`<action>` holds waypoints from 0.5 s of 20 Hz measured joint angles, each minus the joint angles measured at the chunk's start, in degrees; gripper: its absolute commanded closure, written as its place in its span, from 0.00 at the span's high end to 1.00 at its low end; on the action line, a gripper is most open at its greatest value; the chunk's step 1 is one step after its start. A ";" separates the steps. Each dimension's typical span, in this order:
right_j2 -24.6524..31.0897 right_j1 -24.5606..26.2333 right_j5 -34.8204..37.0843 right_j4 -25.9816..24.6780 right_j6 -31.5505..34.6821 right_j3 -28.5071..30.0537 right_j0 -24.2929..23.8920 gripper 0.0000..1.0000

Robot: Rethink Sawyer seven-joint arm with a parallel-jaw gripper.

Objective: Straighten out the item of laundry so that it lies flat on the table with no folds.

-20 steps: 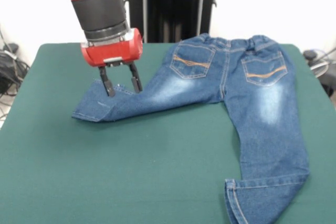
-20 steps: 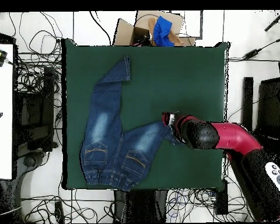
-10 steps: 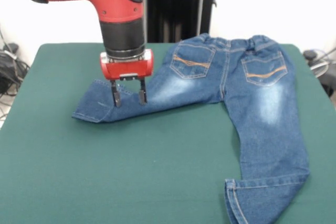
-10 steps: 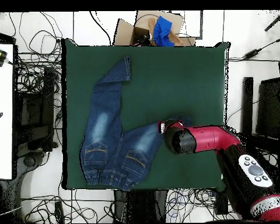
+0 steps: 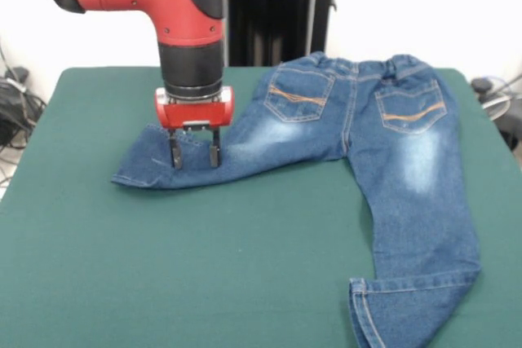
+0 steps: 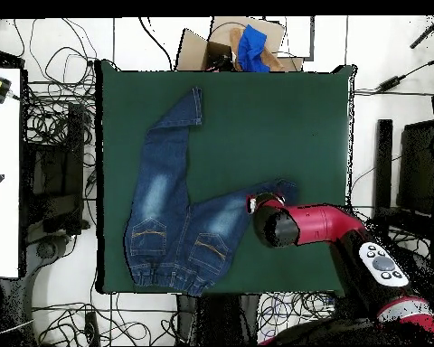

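Table: we see the table under plain dark green cloth, far wider than the garment on it.

Folded leg end: at the left of the front view, the end of one leg of the jeans is doubled back on itself, a triangular flap lying over the leg. This is a fold we judge the task still has to clear.

Gripper: the gripper points straight down over that leg, just right of the flap. Its two fingers stand apart, one further along the leg than the other, tips at or on the denim; they hold nothing.

Key relation: the leg's long axis runs from the gripper rightward and slightly away toward the waistband, while the fold lies just to the gripper's left. We judge that the coming move turns on pinching cloth here and drawing it left, along that axis, away from the waistband.

Waistband and pockets: right of centre, near the table's far edge, the seat lies flat with both orange-stitched pockets up.

Other leg: at the right it runs toward the near edge, its end folded over.

Containers: in the overhead view an open cardboard box beyond the table holds something blue.
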 measured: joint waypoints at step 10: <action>-1.97 0.93 -0.83 1.25 0.00 -0.02 0.01 1.00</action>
